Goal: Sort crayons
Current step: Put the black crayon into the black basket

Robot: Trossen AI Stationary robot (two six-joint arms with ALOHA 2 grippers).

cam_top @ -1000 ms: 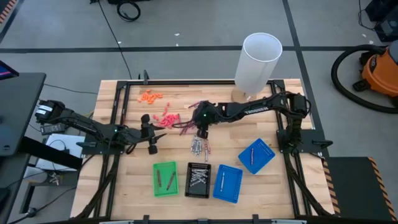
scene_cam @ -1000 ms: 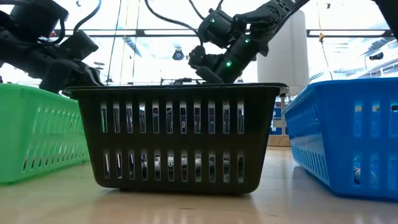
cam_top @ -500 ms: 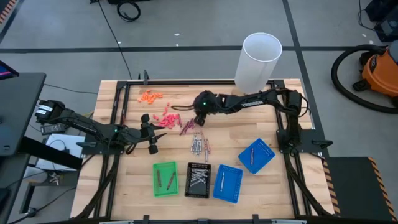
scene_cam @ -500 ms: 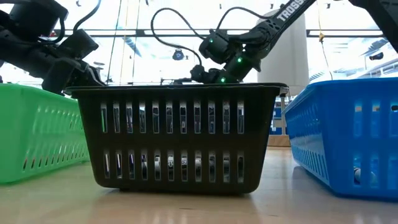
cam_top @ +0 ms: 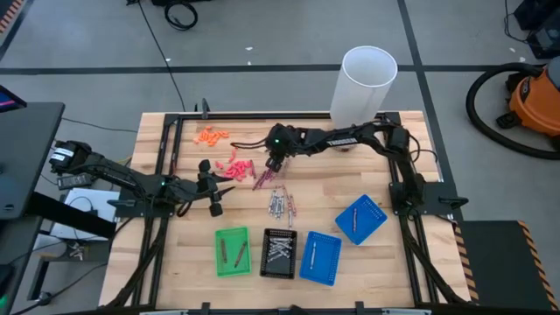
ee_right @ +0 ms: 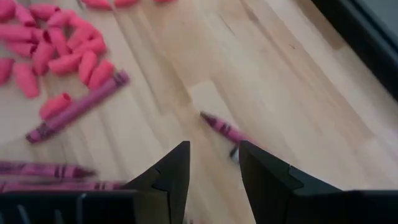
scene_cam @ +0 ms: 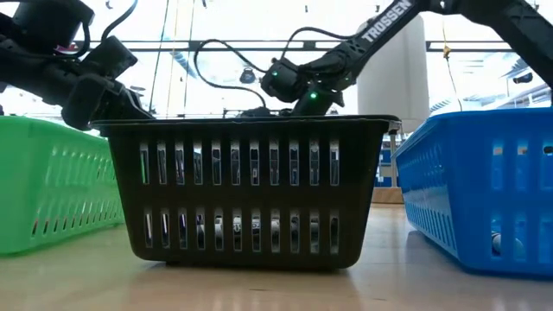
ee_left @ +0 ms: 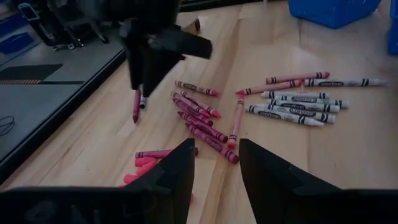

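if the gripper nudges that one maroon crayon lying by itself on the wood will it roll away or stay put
The maroon crayon looks round and smooth, lying flat on bare wood, so a sideways nudge would probably roll it. It seems a thin, stiff stick, likely light. The right gripper hovers close, fingers apart.

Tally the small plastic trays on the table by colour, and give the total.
Green slotted plastic tray: 1
Black slotted plastic tray: 1
Blue slotted plastic trays: 2
Total: 4

Even overhead light with soft shadows on the table [cam_top: 350, 188]; low view backlit by glaring far windows [scene_cam: 216, 78]; right wrist view blurred.
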